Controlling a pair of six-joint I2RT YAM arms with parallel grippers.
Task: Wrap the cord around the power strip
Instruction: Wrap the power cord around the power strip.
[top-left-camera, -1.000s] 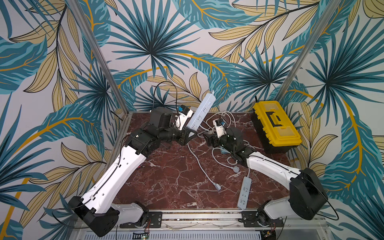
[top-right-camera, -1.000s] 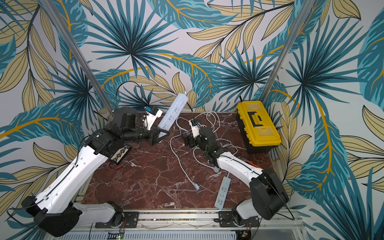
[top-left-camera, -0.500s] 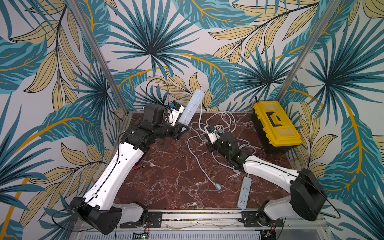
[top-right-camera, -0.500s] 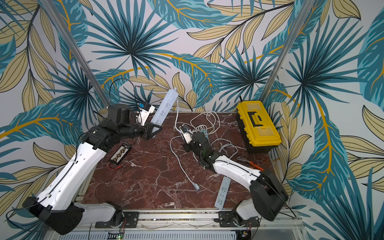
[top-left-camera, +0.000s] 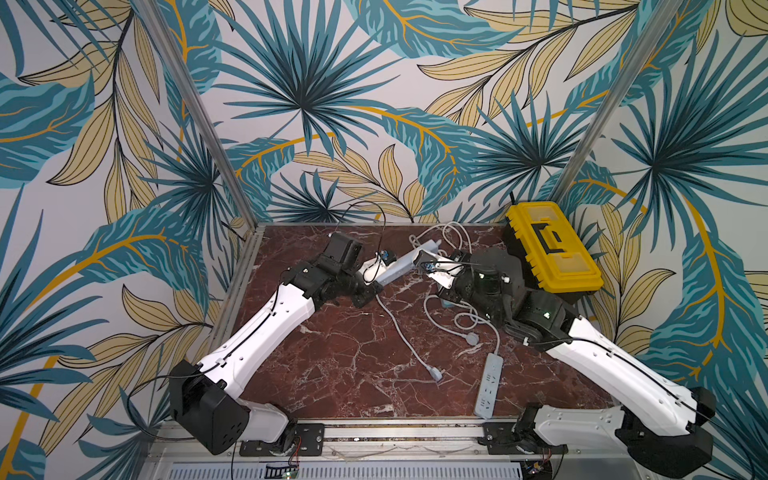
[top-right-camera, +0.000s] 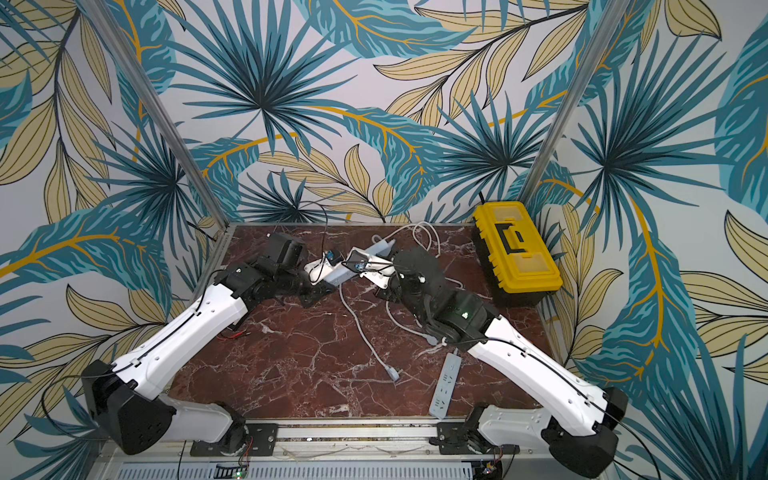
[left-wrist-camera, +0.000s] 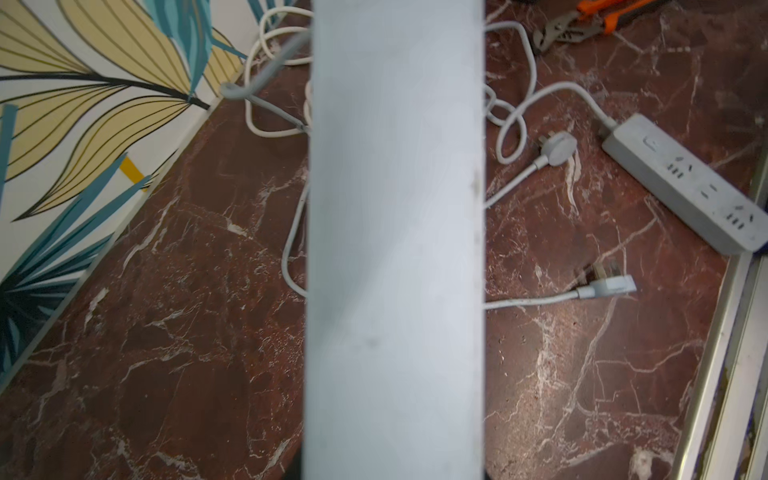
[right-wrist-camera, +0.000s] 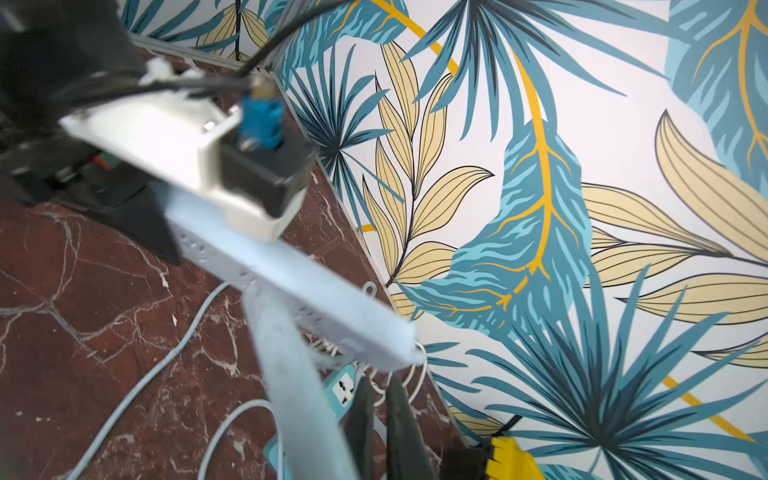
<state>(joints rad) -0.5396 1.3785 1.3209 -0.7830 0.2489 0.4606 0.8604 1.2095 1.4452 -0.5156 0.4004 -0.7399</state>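
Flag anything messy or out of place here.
White cords lie tangled by the back wall, a grey cord trails unwrapped below the held power strip to a loose plug, and orange-handled pliers lie loose on the table.

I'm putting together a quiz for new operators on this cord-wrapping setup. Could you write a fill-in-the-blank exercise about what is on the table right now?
1. The left gripper is shut on one end of a pale ___, holding it above the table.
2. The toolbox in the far corner has a ___ lid with a black handle.
3. A second strip lies flat on the table near the ___ arm's base.
Missing words: power strip; yellow; right.
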